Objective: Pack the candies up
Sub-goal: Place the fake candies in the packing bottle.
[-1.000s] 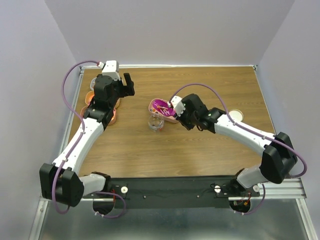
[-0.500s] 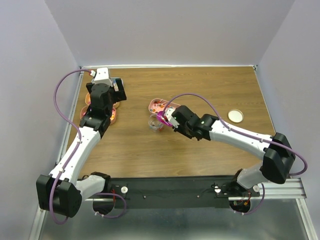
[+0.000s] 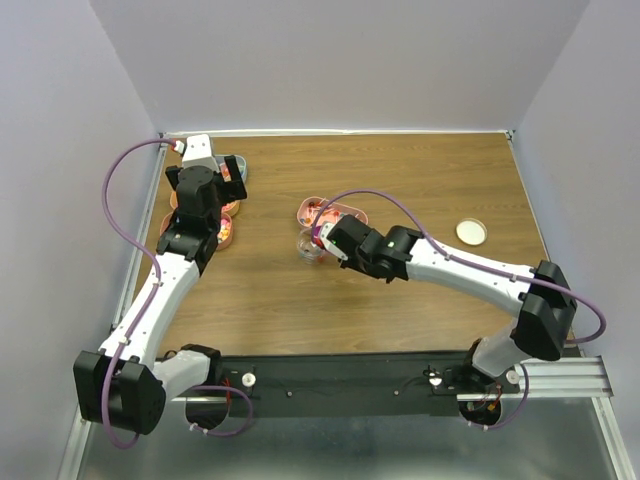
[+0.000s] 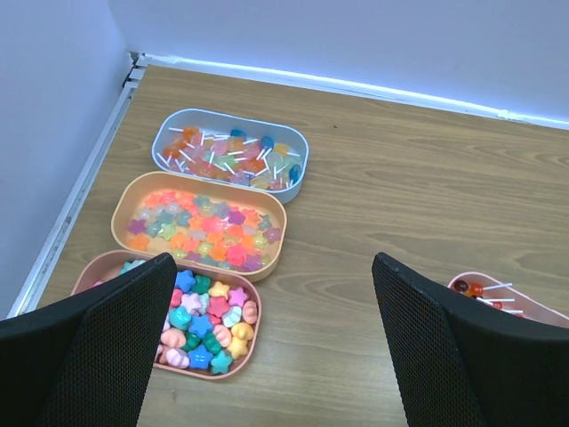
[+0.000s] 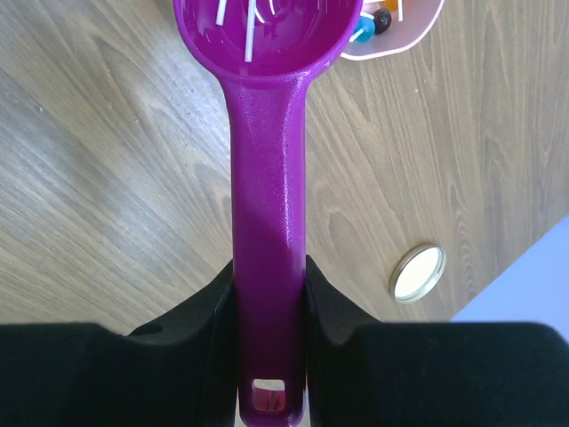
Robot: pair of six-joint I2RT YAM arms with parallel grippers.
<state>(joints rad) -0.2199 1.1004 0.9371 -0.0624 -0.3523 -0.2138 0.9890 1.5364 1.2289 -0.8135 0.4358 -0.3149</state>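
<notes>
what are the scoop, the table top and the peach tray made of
The scoop looks like hard plastic, glossy magenta: bright highlights run along its handle. The table top is wood or wood-look laminate, matte, with streaky grain; I cannot tell which. The peach tray is probably plastic, satin-smooth: even colour, rounded moulded walls.

The right hand [image 5: 269,298] grips the magenta scoop [image 5: 267,178], stick candies [image 5: 248,31] in its bowl, cream lid [image 5: 418,273] nearby.

Left arm [image 3: 160,285] holds its jaws wide; right arm [image 3: 462,268] grips.
</notes>
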